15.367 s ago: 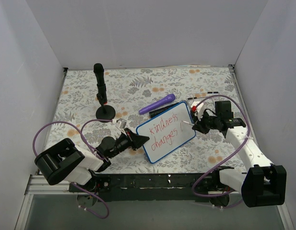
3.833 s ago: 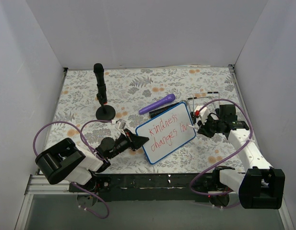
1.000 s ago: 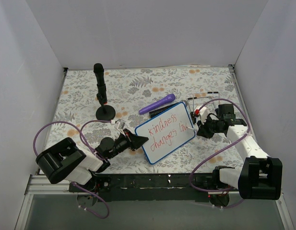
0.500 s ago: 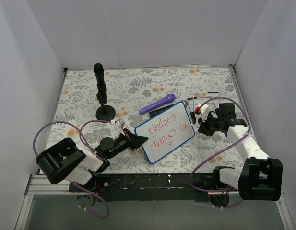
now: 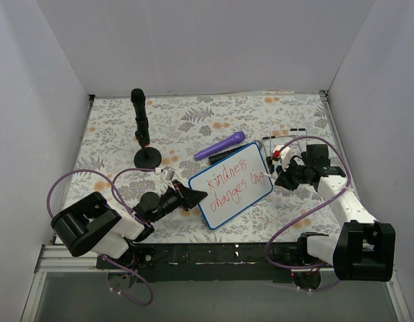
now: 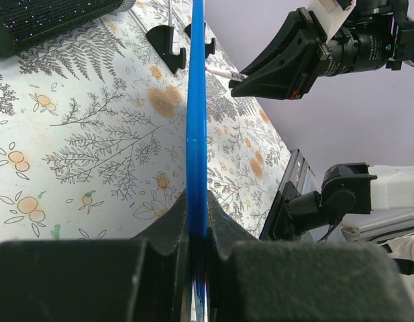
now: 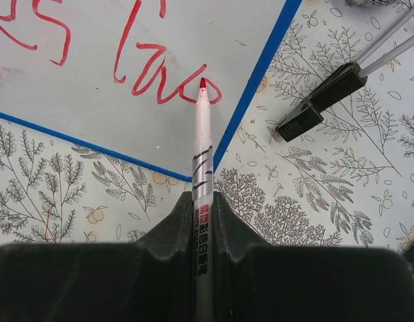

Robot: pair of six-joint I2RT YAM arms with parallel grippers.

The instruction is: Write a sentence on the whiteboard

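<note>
left arm (image 5: 119, 231): white links, black joint housings
right arm (image 5: 345, 202): same build
cables (image 5: 64, 178): purple, looped
left hand (image 5: 198, 195), right hand (image 5: 276, 180): black

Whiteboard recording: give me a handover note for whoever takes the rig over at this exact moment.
Left end effector: shut on the blue edge of the whiteboard, at its left corner, steadying it above the floral mat.
Right end effector: shut on the red marker, tip on the board by its right edge.
Done: the sentence reads "kindness changes" plus the opening letters of a third word.
Left: finish that word, lift the marker, release the board.
</note>
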